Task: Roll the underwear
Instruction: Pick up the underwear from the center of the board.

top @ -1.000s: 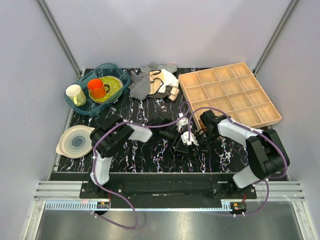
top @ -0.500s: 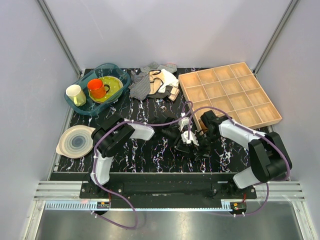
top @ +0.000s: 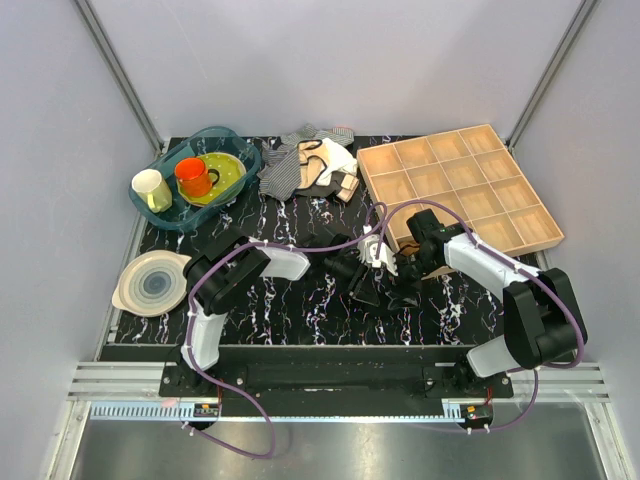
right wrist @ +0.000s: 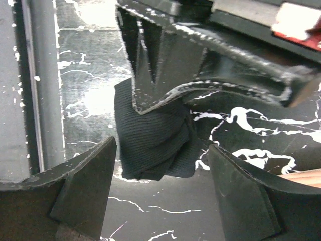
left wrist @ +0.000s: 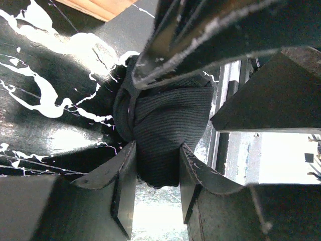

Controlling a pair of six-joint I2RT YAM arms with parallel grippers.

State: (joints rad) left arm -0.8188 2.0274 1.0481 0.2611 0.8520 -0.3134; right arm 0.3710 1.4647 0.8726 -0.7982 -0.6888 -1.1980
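Observation:
The underwear [left wrist: 160,125] is a rolled black ribbed bundle lying on the black marbled table. My left gripper [left wrist: 158,148] is shut on its near end, with one finger pressing on each side. In the right wrist view the underwear [right wrist: 150,133] lies between and just ahead of my right gripper [right wrist: 160,145], which is wide open and touches nothing. The left fingers [right wrist: 165,60] clamp the bundle from the far side. In the top view the left gripper [top: 362,283] and the right gripper [top: 400,287] face each other at the table's middle front. The bundle barely shows there.
A wooden compartment tray [top: 460,190] stands at the back right, close behind the right arm. A pile of striped and cream cloth [top: 305,165] lies at the back middle. A blue basin [top: 195,170] holds cups and a plate at the back left. A round plate [top: 150,282] sits at the left edge.
My right gripper has risen a little and opened around the bundle. My left gripper has barely moved and still grips the underwear.

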